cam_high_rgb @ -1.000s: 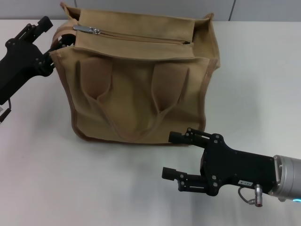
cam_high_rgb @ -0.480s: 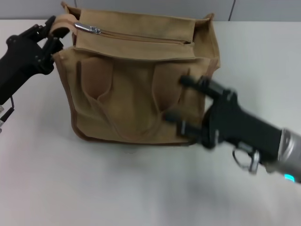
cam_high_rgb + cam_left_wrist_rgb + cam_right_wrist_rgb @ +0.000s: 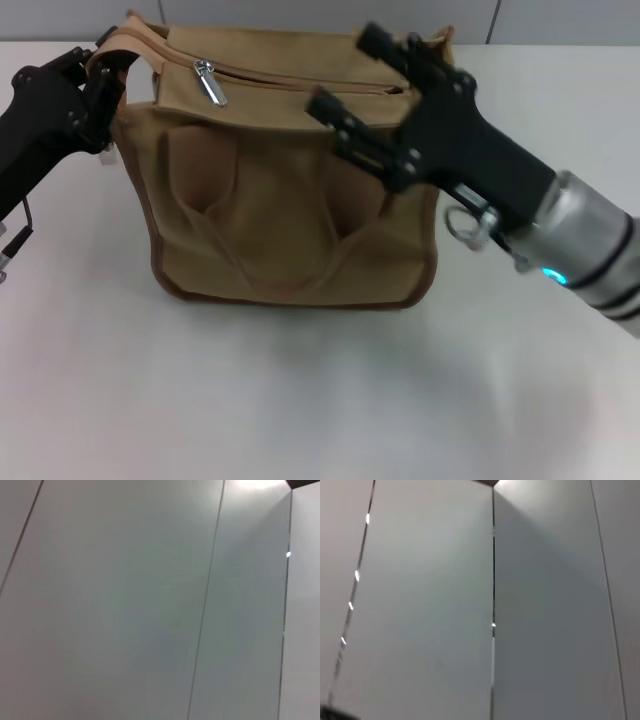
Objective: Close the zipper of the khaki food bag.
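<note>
— Where is the khaki food bag (image 3: pixel 290 190) sitting?

— It is standing upright on the white bench (image 3: pixel 300 400), its top panel facing my head camera. The zipper (image 3: pixel 300 80) is running across that panel, and its silver pull tab (image 3: pixel 209 84) is lying near my left end.

— How is it going to handle?

— I am judging it soft and light: canvas that will sag and slide unless one end is braced. The small tab is the place to pinch, and it looks slippery.

— And your grippers?

— My left gripper (image 3: pixel 100 85) is at the bag's left top corner by a loop handle (image 3: pixel 130 45); it is clamping it. My right gripper (image 3: pixel 350 85) is hovering over the top panel, fingers apart, holding nothing.
</note>
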Motion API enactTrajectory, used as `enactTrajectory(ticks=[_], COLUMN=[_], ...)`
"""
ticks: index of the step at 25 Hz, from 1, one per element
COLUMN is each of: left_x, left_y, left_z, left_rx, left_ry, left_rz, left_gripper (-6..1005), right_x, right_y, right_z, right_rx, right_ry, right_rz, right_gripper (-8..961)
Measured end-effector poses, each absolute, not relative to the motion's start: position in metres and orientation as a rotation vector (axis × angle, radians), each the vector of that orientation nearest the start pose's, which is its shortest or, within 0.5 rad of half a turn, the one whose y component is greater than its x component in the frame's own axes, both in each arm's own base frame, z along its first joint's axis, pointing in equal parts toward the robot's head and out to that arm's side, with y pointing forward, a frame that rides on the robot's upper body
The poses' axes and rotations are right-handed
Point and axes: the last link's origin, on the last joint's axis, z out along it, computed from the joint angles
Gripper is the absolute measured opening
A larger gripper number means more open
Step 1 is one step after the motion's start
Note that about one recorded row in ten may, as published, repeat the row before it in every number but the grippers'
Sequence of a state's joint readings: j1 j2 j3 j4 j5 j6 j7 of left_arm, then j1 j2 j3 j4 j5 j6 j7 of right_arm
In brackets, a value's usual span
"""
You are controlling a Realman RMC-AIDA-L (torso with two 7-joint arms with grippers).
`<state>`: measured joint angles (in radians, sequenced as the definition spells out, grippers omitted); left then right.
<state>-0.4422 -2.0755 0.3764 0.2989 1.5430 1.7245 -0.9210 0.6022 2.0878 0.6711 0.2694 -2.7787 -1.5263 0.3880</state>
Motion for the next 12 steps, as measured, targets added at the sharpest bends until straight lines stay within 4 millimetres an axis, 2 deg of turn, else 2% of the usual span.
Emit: enactTrajectory(ticks=[3, 6, 12], left_x=[-0.275, -0.274, -0.271], left_y=[0.301, 0.301, 0.301], left_z=[0.034, 0.034, 0.035], left_rx=[-2.031, -2.033, -2.040], left_ry=[-0.416, -0.416, -0.399], left_rz=[-1.362, -1.370, -1.388], left_gripper=[29, 29, 30], right_x=[0.154, 0.149, 0.143], right_y=[0.314, 0.315, 0.319], right_z=[-0.085, -0.089, -0.087], right_rx=[-2.190, -2.216, -2.419], right_ry=[-0.024, 0.003, 0.400], right_rz=[1.306, 1.314, 1.492], right_gripper=[785, 785, 785])
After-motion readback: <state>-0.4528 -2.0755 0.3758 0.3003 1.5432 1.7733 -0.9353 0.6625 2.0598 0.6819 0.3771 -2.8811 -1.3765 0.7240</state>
